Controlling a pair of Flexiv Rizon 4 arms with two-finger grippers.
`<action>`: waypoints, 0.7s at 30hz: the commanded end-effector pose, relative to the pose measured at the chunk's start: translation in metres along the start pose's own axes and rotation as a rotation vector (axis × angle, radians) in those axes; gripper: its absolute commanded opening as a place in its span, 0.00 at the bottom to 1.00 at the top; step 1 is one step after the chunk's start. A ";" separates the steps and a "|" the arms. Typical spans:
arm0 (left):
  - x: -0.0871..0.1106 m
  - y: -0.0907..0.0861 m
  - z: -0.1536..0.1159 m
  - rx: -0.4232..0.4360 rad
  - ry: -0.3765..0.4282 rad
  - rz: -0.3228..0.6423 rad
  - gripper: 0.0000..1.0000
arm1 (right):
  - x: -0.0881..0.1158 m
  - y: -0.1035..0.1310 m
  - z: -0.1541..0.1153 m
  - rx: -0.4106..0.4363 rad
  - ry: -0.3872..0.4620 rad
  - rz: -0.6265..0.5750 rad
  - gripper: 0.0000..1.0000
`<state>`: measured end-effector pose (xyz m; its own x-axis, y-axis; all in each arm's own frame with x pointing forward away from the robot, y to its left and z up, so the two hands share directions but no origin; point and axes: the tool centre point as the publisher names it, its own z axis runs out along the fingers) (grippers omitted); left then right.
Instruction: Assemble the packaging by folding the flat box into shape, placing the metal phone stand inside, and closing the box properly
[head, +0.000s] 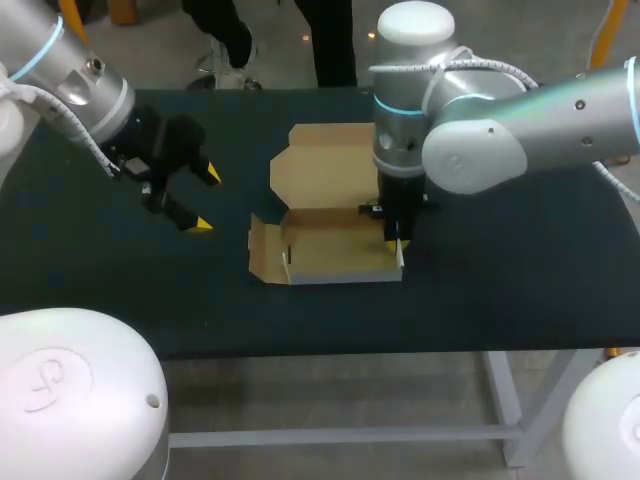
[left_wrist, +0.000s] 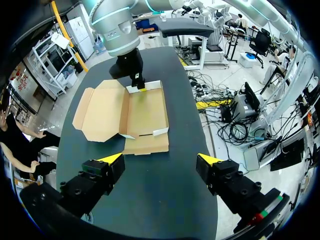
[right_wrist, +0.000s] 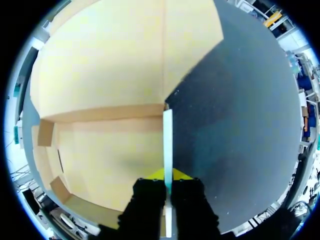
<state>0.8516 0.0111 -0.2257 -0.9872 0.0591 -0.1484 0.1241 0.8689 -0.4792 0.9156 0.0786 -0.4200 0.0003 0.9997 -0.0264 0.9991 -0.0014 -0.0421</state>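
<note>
Pinching the right side wall of the brown cardboard box, frame centre, with right gripper fingers narrow, likely to stand it upright. Left gripper spread wide, middle left, clear.

No words, numbers or labels are showing clearly enough to read. The cardboard box is showing only plain brown and white faces. In the head view, at about 7 o'clock, the white cover is carrying a faint raised emblem, but no letters can be made out in it.
</note>
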 end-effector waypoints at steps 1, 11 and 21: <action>0.000 0.000 -0.001 -0.005 0.003 -0.001 1.00 | -0.001 0.000 0.000 0.001 0.001 0.000 0.00; -0.002 -0.009 -0.001 -0.090 0.054 -0.427 1.00 | -0.001 0.000 0.000 0.001 0.001 0.000 0.00; 0.018 -0.014 0.018 -0.157 0.091 -1.201 1.00 | -0.001 0.000 0.000 0.001 0.001 0.000 0.00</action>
<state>0.8339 -0.0023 -0.2328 -0.9387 -0.3194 0.1298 -0.3437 0.8387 -0.4225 0.9156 0.0785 -0.4200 0.0002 0.9997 -0.0264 0.9991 -0.0013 -0.0419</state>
